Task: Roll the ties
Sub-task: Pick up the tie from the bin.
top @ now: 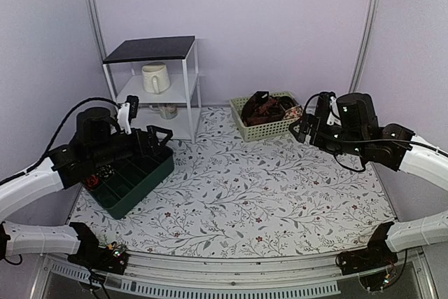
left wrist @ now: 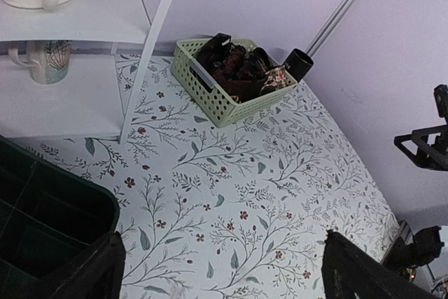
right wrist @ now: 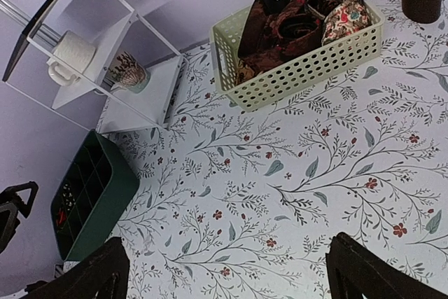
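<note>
- Brown and maroon ties point(top: 266, 108) lie heaped in the pale green basket point(top: 269, 131) at the table's point(top: 280, 201) far side. The left tool point(top: 155, 138) hangs over a dark green tray point(top: 140, 183), and the right tool point(top: 304, 125) is near the basket.
- Left wrist: the left tool point(left wrist: 222, 274) is spread wide and empty, with the ties point(left wrist: 238, 71) well ahead.
- Right wrist: the right tool point(right wrist: 227, 274) is spread wide and empty, with the ties point(right wrist: 287, 26) in the basket point(right wrist: 308, 68).

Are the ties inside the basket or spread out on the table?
Inside. The ties lie heaped in the pale green basket, within its walls.
</note>
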### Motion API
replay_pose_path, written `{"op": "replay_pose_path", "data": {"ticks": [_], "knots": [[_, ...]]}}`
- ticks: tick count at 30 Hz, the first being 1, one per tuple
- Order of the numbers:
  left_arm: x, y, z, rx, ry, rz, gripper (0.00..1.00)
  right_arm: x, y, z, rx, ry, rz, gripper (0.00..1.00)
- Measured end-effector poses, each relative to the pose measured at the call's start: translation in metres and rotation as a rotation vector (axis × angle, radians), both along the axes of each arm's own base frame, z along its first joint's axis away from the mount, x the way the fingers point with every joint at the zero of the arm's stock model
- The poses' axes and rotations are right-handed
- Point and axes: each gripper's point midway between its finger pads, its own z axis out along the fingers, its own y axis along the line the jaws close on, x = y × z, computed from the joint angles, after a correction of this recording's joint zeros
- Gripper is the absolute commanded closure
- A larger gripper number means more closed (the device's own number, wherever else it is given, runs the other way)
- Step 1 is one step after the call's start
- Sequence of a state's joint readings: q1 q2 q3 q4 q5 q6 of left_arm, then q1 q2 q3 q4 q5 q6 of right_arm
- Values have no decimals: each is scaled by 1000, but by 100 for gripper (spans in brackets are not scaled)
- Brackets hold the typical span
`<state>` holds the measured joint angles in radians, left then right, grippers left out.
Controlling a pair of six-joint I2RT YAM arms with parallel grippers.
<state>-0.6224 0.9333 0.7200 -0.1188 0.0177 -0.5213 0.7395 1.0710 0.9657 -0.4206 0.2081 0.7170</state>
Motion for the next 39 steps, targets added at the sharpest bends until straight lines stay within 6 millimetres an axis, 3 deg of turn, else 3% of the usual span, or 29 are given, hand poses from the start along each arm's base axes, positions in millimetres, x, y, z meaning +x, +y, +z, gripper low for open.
{"op": "replay_pose_path", "data": {"ticks": [4, 8, 12, 21, 25, 31, 39], "knots": [[0, 6, 6, 0, -18, 12, 1, 4, 3, 1, -5, -30, 10, 0], [0, 11, 7, 35, -21, 20, 1, 26, -1, -5, -68, -56, -27, 0], [-1, 12, 6, 64, -25, 12, 4, 69, -18, -12, -132, -65, -113, 3], [-3, 13, -21, 145, 8, -11, 6, 193, -43, -23, -242, -101, -229, 31], [-2, 12, -34, 172, 48, -17, 6, 246, -45, -44, -283, -83, -239, 32], [-5, 11, -38, 180, 59, -32, 6, 298, -49, -93, -357, -27, -267, 27], [-6, 10, -38, 179, 59, -43, 6, 326, -65, -139, -412, 47, -313, 26]]}}
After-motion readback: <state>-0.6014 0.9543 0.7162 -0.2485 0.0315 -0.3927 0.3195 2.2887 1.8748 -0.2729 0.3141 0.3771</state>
